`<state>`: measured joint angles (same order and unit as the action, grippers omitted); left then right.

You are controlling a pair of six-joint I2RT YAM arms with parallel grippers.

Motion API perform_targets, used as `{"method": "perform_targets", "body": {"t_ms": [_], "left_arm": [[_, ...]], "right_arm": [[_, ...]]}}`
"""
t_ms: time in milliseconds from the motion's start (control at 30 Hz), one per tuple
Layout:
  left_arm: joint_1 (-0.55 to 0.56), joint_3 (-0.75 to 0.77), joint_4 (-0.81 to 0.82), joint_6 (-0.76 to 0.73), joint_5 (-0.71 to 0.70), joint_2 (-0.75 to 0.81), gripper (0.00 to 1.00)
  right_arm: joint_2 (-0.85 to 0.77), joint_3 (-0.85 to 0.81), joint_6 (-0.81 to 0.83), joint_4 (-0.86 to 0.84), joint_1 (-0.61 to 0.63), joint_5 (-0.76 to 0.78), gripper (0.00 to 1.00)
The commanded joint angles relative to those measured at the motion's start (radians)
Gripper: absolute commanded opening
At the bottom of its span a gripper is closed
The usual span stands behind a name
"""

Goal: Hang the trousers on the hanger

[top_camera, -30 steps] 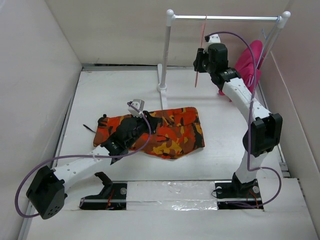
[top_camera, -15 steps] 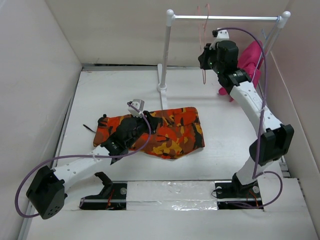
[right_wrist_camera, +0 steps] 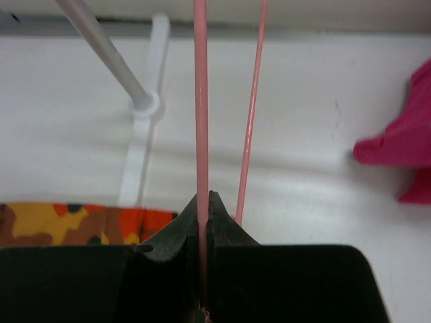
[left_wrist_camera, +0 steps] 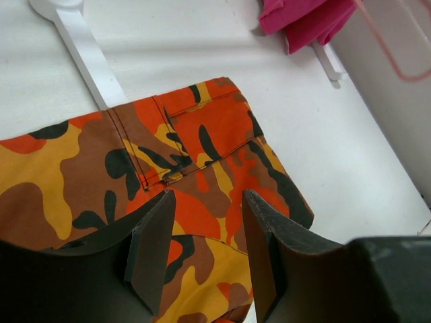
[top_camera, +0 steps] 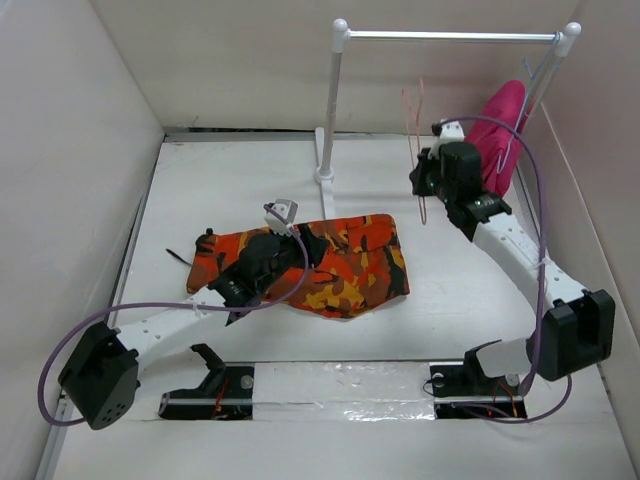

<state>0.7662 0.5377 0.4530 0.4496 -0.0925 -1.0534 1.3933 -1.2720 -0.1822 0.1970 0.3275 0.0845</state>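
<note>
The right hand (right_wrist_camera: 202, 202) pinches the hanger (right_wrist_camera: 200, 101) by its wire, upright, so it can be carried. The left hand (left_wrist_camera: 202, 235), spread, hovers over the trousers (left_wrist_camera: 202, 134), which lie flat on the bench (left_wrist_camera: 202, 40) beneath it, ready for gripping.

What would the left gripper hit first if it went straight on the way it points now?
Most likely something beyond the trousers: the left gripper has its jaws open over the camouflage cloth near a pocket seam, but points nearly level and would pass over it. How far off the fabric lies is unclear.
</note>
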Motion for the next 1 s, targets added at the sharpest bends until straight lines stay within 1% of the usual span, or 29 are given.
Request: {"method": "perform_targets", "body": {"t_ms": [0,33,100,167,200,233,267,333,367,467,500,600,700,800,967], "left_arm": [[0.002,0.056,0.059,-0.026,0.031,-0.035,0.41],[0.002,0.061,0.071,-0.023,0.036,-0.046,0.41],[0.002,0.096,0.076,-0.002,0.053,-0.088,0.4],[0.039,0.166,0.061,0.012,0.059,-0.12,0.4],[0.065,0.195,0.052,0.014,0.038,-0.153,0.4],[0.093,0.223,0.033,0.008,-0.022,-0.172,0.4],[0.144,0.287,0.027,0.003,-0.053,-0.195,0.4],[0.177,0.35,0.023,0.0,-0.09,-0.269,0.4],[0.188,0.411,0.023,0.004,-0.085,-0.325,0.41],[0.199,0.507,0.024,0.018,-0.121,-0.405,0.41],[0.199,0.53,0.021,0.021,-0.133,-0.454,0.41],[0.199,0.616,0.013,0.029,-0.128,-0.54,0.41],[0.208,0.669,0.022,0.029,-0.121,-0.594,0.41],[0.208,0.692,0.072,0.028,-0.125,-0.631,0.42],[0.208,0.791,0.044,0.015,-0.138,-0.701,0.42]], "right_arm": [[-0.074,0.129,-0.003,-0.07,0.01,0.035,0.0],[-0.109,0.211,-0.008,-0.073,0.04,0.055,0.0],[-0.145,0.293,-0.013,-0.102,0.07,0.086,0.0],[-0.187,0.388,-0.019,-0.11,0.102,0.124,0.0],[-0.201,0.413,-0.019,-0.107,0.102,0.132,0.0],[-0.212,0.433,-0.02,-0.097,0.117,0.136,0.0],[-0.238,0.468,-0.023,-0.079,0.13,0.147,0.0],[-0.263,0.508,-0.029,-0.082,0.13,0.147,0.0],[-0.286,0.545,-0.033,-0.094,0.139,0.132,0.0],[-0.312,0.577,-0.036,-0.102,0.139,0.098,0.0],[-0.329,0.586,-0.036,-0.099,0.139,0.092,0.0],[-0.358,0.603,-0.036,-0.106,0.139,0.066,0.0],[-0.366,0.614,-0.036,-0.114,0.139,0.024,0.0],[-0.379,0.626,-0.04,-0.12,0.148,0.001,0.0],[-0.401,0.649,-0.046,-0.125,0.157,-0.014,0.0]]}}
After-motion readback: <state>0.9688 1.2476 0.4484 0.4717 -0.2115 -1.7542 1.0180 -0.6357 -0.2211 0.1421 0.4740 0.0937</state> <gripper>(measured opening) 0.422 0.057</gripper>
